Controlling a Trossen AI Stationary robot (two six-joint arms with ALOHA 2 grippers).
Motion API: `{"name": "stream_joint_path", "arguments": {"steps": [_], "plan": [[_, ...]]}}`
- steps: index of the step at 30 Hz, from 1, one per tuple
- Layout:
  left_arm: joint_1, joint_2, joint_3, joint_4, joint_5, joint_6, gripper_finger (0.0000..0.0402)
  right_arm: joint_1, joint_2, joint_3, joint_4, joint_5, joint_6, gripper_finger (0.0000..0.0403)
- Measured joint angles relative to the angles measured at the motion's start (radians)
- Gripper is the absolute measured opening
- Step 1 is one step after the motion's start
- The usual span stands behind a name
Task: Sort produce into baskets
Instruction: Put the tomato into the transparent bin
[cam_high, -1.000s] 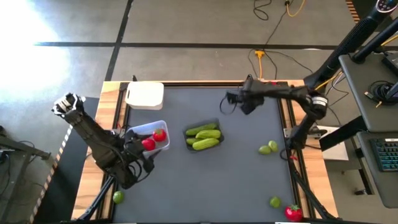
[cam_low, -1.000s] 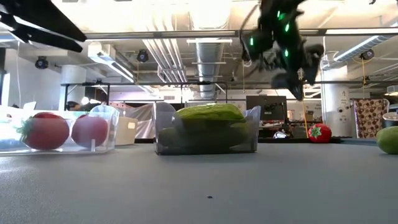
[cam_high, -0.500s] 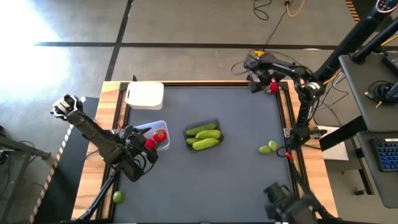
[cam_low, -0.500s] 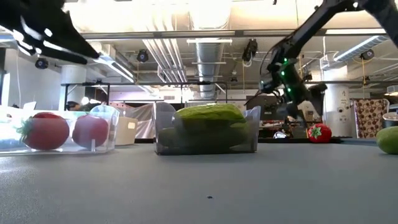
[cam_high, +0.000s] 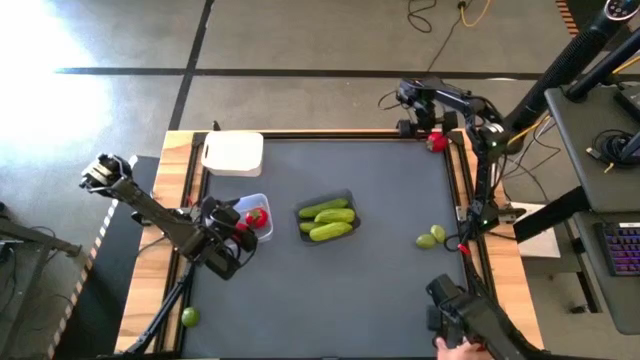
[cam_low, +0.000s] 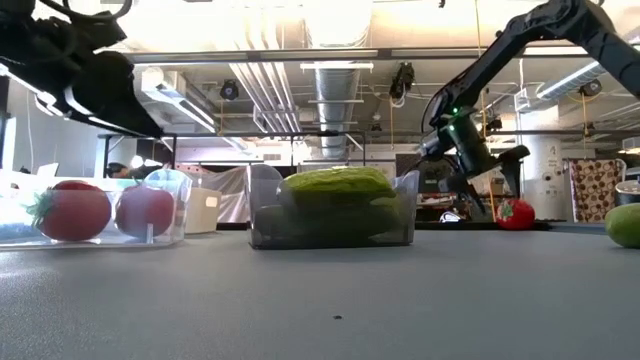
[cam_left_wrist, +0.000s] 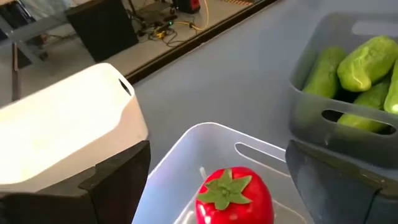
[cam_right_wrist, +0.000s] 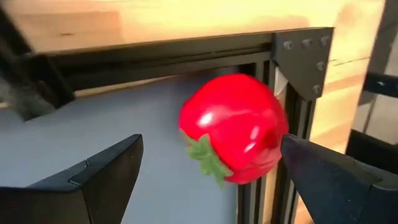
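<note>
Since the frame a second ago, the right gripper (cam_high: 428, 128) has swung from above the middle of the counter out to the far right corner, where it now stands with its fingers spread wide on either side of a glossy red toy fruit with a green top (cam_right_wrist: 233, 127), not gripping it (the fruit lies against the black corner frame (cam_right_wrist: 298, 56) of the counter). Two more red fruits with green tops (cam_low: 72, 210) sit in the clear plastic tub (cam_high: 250, 205) on the left side of the grey counter (cam_high: 380, 270). Just beside it, toward the centre, the dark smoky-grey tub (cam_high: 345, 197) holds bumpy green toy cucumbers (cam_high: 328, 221). An opaque white tub (cam_high: 233, 153) stands at the far left corner. Two small round green lime-like balls (cam_high: 431, 238) lie touching each other near the right edge, and another green ball (cam_high: 189, 317) rests on the grey counter at the near left. Hovering over the clear tub is the left gripper (cam_high: 222, 250), fingers wide apart and holding nothing, one red fruit right below it.
</note>
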Motion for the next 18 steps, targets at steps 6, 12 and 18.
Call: {"name": "stream_joint_path", "arguments": {"steps": [6,12,18], "plan": [[0.000,0.006,-0.079,0.079,-0.053,-0.008,0.0353,-0.002,-0.002,0.025,-0.019,0.004,0.055,0.0373],[0.001,0.006,-0.125,0.095,-0.055,-0.060,0.0353,-0.006,-0.004,0.028,-0.006,0.031,0.141,0.0373],[0.001,0.006,-0.161,0.122,-0.048,-0.054,0.0352,-0.005,-0.004,0.021,0.001,0.057,0.281,0.0373]]}}
